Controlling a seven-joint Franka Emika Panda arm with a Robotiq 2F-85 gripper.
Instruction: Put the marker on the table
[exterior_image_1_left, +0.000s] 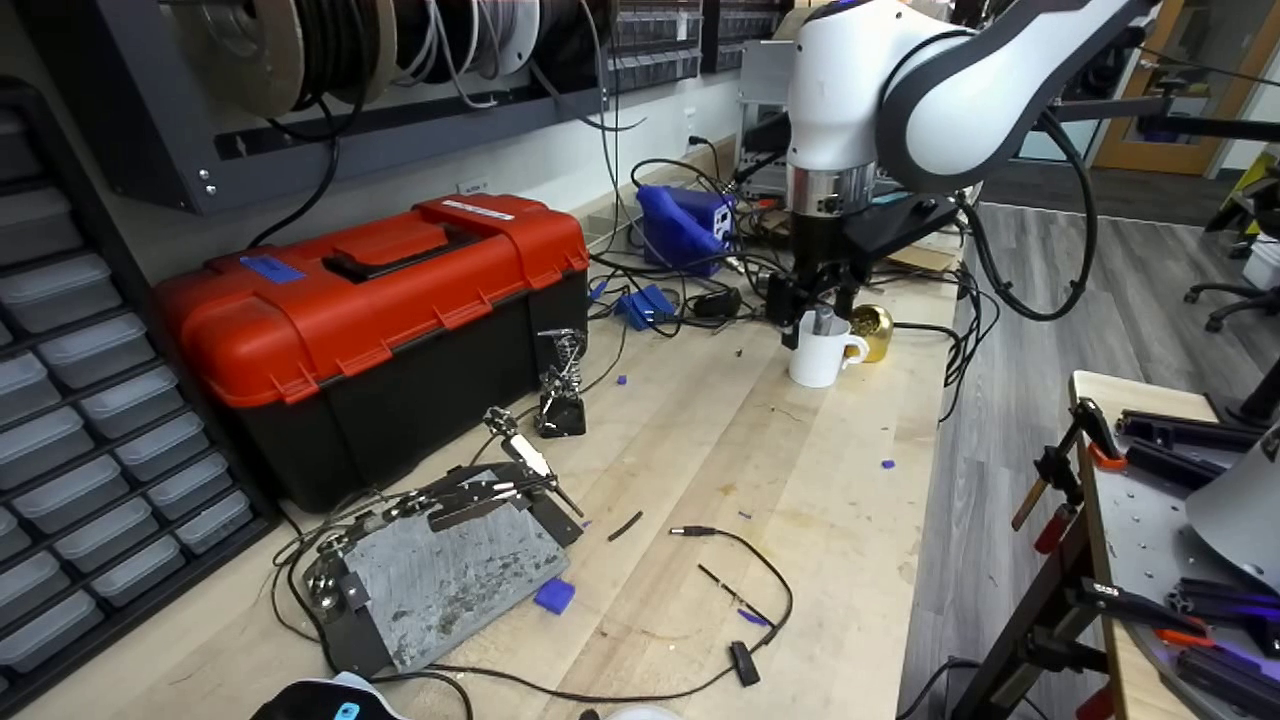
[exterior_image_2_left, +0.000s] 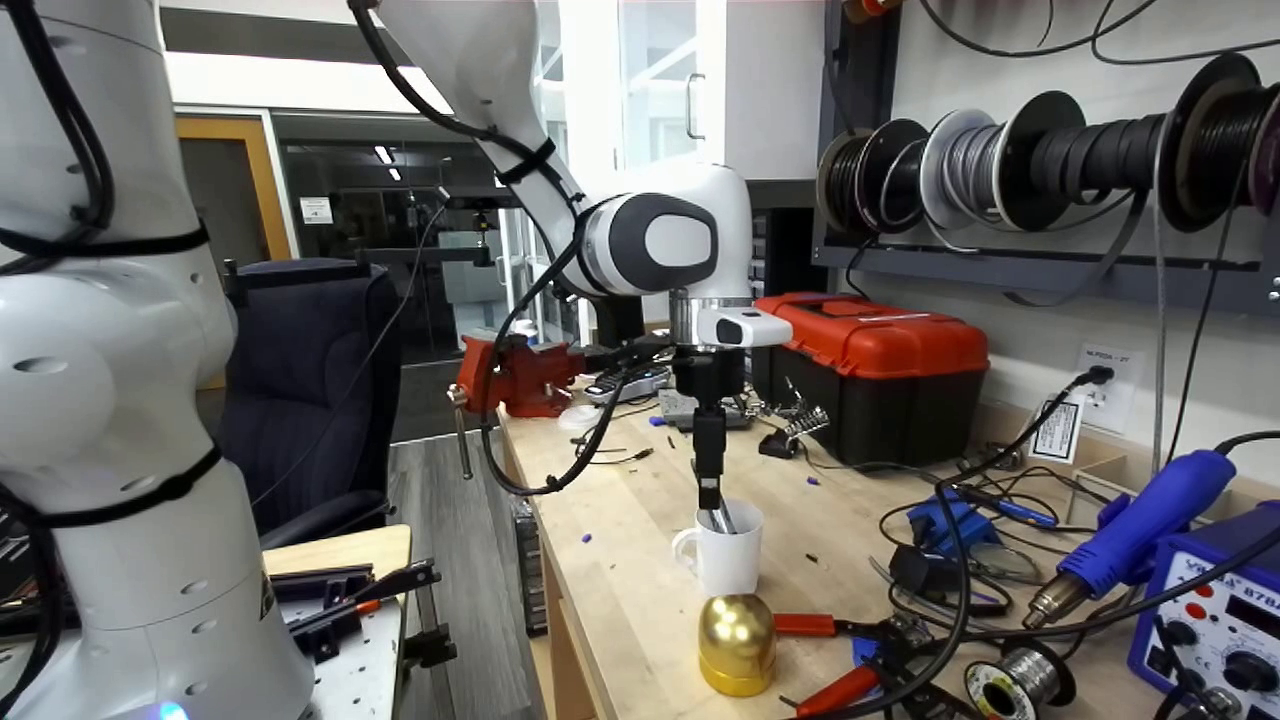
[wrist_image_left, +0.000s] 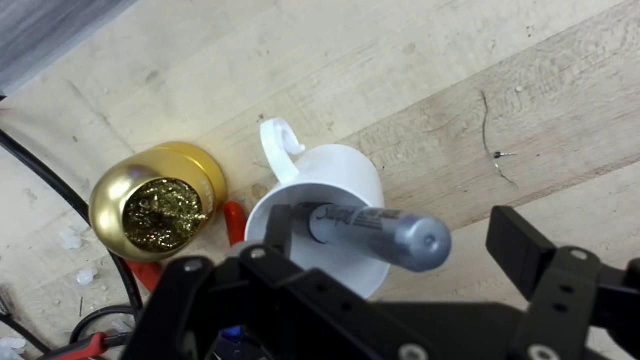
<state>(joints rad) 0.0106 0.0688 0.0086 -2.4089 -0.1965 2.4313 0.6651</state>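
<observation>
The marker (wrist_image_left: 370, 230) is in the white mug (wrist_image_left: 340, 170): its lower end is hidden inside, and its grey upper end comes out past the rim, on the side away from the gold container (wrist_image_left: 160, 215). Your gripper (wrist_image_left: 397, 237) is above the mug, with the fingers (wrist_image_left: 517, 247) spread wide and nothing held. In the wrist view, one finger is outside the mug, on the side where the marker leans; the opposite one appears over the mouth of the mug, and I cannot tell if its tip is inside. So the marker lies between them, and its long axis runs nearly along the line in which they would close. I think that closing may push it more upright before you have the grip. The rim could be caught, so please watch it. After this, you would lift the marker clear and lay it on the table (exterior_image_1_left: 780, 470) beside the mug.
</observation>
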